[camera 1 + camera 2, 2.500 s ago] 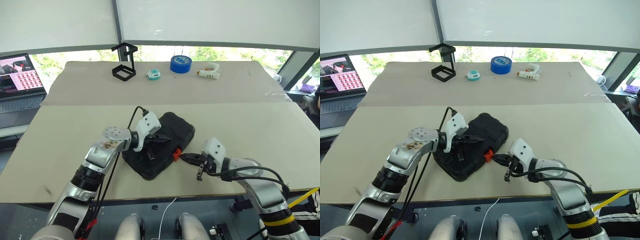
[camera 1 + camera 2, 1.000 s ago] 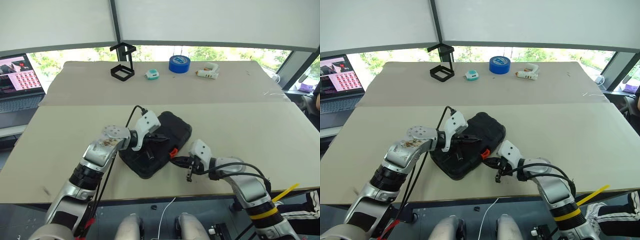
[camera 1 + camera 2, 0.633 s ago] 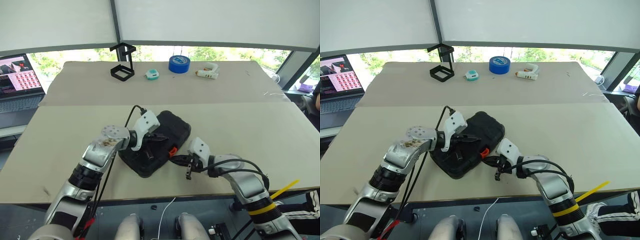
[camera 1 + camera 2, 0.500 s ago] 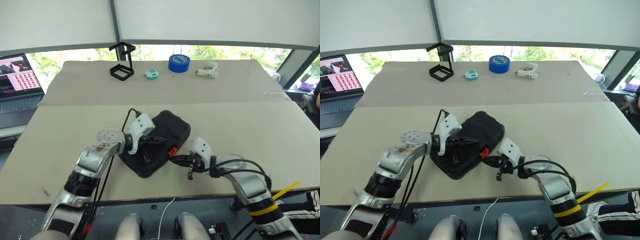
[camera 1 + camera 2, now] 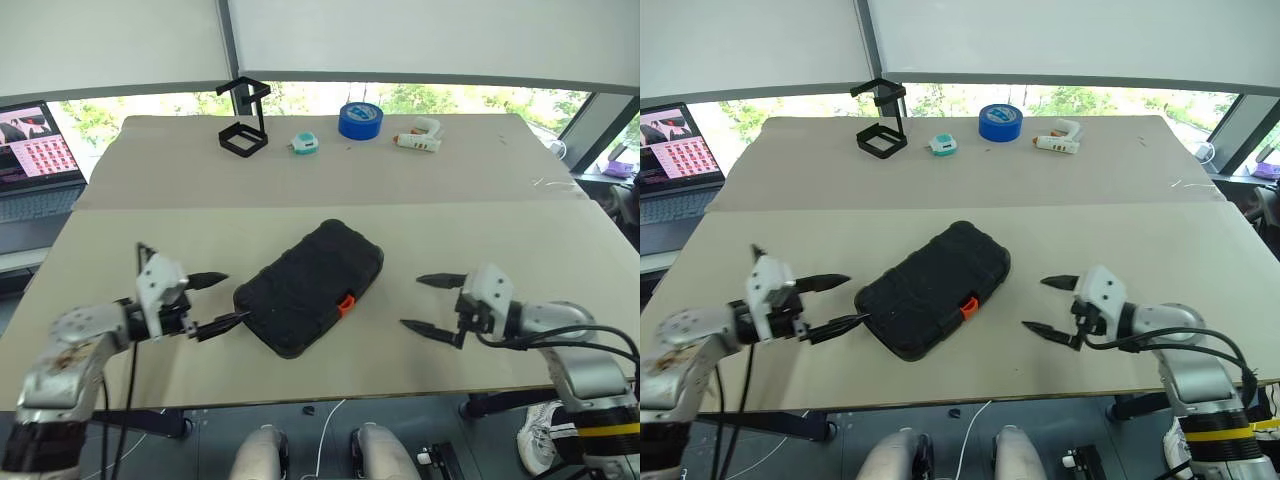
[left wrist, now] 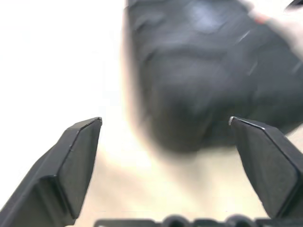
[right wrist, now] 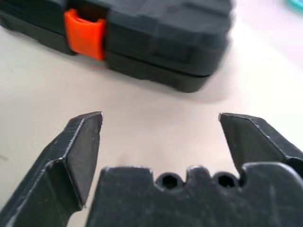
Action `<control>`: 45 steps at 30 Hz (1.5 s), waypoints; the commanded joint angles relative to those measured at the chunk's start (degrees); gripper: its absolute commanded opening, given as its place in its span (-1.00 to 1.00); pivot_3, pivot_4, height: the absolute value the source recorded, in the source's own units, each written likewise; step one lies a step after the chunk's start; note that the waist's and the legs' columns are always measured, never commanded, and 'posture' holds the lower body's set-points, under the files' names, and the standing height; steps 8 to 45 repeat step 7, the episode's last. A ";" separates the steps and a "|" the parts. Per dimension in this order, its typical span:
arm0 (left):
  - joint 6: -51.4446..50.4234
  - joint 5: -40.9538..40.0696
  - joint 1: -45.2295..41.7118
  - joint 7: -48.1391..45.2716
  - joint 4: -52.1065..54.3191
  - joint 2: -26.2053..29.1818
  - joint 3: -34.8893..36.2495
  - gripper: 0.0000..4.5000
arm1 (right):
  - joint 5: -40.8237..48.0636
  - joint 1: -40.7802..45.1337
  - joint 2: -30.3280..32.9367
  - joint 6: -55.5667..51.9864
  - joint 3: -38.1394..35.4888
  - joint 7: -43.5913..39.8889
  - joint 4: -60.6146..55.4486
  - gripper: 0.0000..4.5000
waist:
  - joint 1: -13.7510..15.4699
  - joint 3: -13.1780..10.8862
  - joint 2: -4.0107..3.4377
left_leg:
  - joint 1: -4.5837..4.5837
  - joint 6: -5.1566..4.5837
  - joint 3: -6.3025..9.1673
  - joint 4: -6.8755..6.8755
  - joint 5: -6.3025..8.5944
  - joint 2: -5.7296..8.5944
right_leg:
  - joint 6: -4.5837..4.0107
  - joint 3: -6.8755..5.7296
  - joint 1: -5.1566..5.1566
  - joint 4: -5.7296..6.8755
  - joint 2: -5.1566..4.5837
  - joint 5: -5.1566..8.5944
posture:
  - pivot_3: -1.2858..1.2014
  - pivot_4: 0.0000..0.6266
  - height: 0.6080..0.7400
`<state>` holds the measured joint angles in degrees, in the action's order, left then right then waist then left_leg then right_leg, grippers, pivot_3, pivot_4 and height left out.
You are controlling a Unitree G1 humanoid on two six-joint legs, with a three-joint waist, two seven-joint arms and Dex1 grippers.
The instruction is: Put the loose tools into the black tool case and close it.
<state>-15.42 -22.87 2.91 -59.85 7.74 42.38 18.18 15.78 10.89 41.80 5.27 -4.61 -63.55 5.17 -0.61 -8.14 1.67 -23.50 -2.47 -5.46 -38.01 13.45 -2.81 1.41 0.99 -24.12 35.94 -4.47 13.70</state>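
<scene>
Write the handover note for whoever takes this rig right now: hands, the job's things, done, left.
Left hand: open, empty, beside the case's left end, not touching.
Right hand: open, empty, off the case's latch side, apart from it.
Black tool case: lid down, lying diagonally on the near table, orange latch facing the robot.
Done: no loose tools lie on the table; case looks closed.
Left: confirm the latch is snapped; cannot tell from here.
</scene>
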 commanded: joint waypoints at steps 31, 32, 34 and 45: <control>7.63 1.43 7.49 6.74 2.66 -1.23 8.49 0.99 | 1.05 4.23 1.57 8.55 -3.67 -3.74 12.28 1.00 | 0.64 -0.10 0.07 | -0.01 0.08 -0.05 0.00 -0.04 -0.03 | 0.00 -0.01 0.00 0.02 -0.12 -0.02 | 0.03 -0.52 1.00; 7.63 1.43 7.49 6.74 2.66 -1.23 8.49 0.99 | 1.05 4.23 1.57 8.55 -3.67 -3.74 12.28 1.00 | 0.64 -0.10 0.07 | -0.01 0.08 -0.05 0.00 -0.04 -0.03 | 0.00 -0.01 0.00 0.02 -0.12 -0.02 | 0.03 -0.52 1.00; 7.63 1.43 7.49 6.74 2.66 -1.23 8.49 0.99 | 1.05 4.23 1.57 8.55 -3.67 -3.74 12.28 1.00 | 0.64 -0.10 0.07 | -0.01 0.08 -0.05 0.00 -0.04 -0.03 | 0.00 -0.01 0.00 0.02 -0.12 -0.02 | 0.03 -0.52 1.00; 7.63 1.43 7.49 6.74 2.66 -1.23 8.49 0.99 | 1.05 4.23 1.57 8.55 -3.67 -3.74 12.28 1.00 | 0.64 -0.10 0.07 | -0.01 0.08 -0.05 0.00 -0.04 -0.03 | 0.00 -0.01 0.00 0.02 -0.12 -0.02 | 0.03 -0.52 1.00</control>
